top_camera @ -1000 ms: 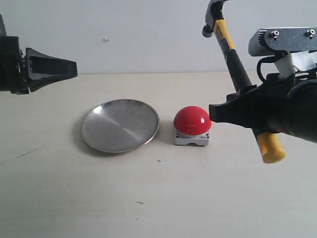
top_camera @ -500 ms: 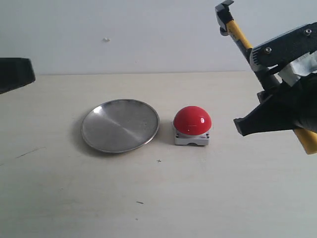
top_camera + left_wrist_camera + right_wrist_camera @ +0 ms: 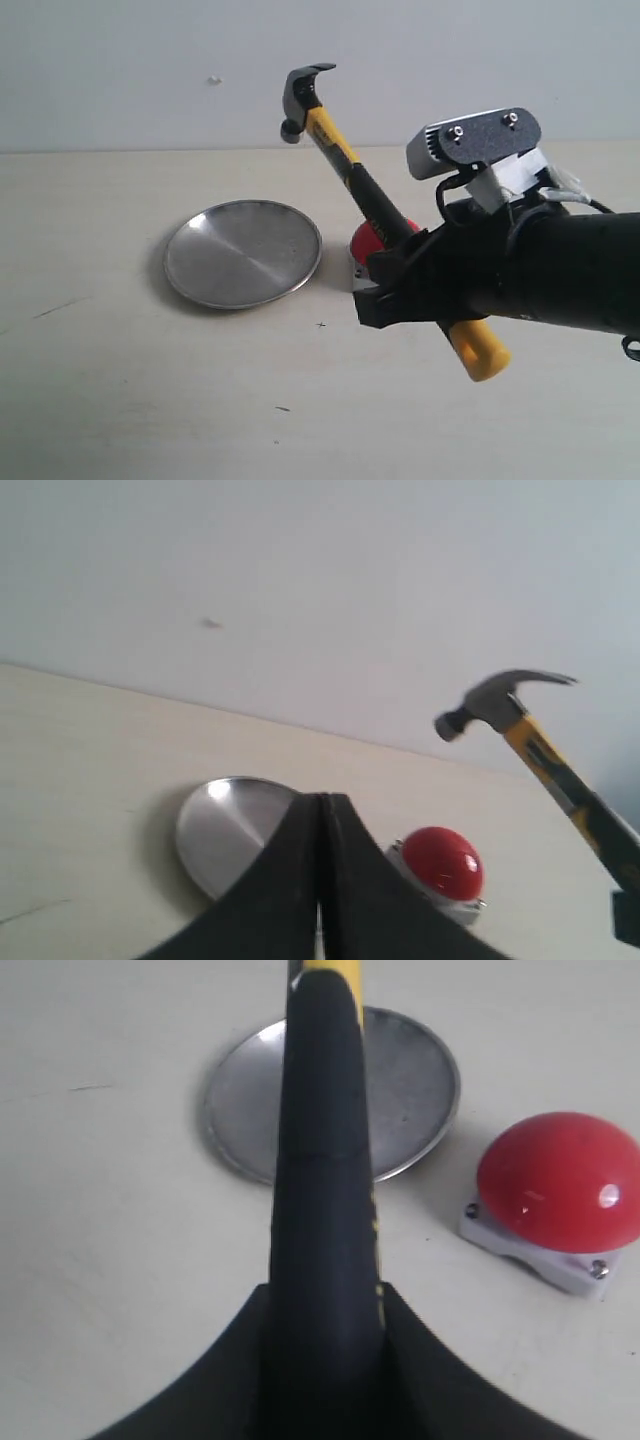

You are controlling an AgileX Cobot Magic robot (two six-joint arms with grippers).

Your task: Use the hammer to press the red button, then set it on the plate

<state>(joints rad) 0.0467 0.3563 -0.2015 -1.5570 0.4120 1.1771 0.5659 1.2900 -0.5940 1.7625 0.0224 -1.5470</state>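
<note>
My right fingers (image 3: pixel 425 1380) clamp the hammer (image 3: pixel 350 170) by its black grip near the red button (image 3: pixel 365 240). My left fingers (image 3: pixel 285 890) are pressed together. The grip's yellow marks are too small to read.

Reads as a robotics lab bench. Flat pale beige tabletop (image 3: pixel 150 400), lightly scuffed, with a few small dark marks, butted against a plain off-white wall (image 3: pixel 150 60) that carries one small speck (image 3: pixel 213 80). A black robot arm (image 3: pixel 570 275) reaches in from the right of the exterior view, with a grey screwed bracket (image 3: pixel 475 140), white fittings and a loose cable on top. Props in view are a mismatched test set: metal plate (image 3: pixel 243 253), red button (image 3: pixel 558 1180) on a grey base, hammer (image 3: pixel 340 150). Even, flat indoor light.
</note>
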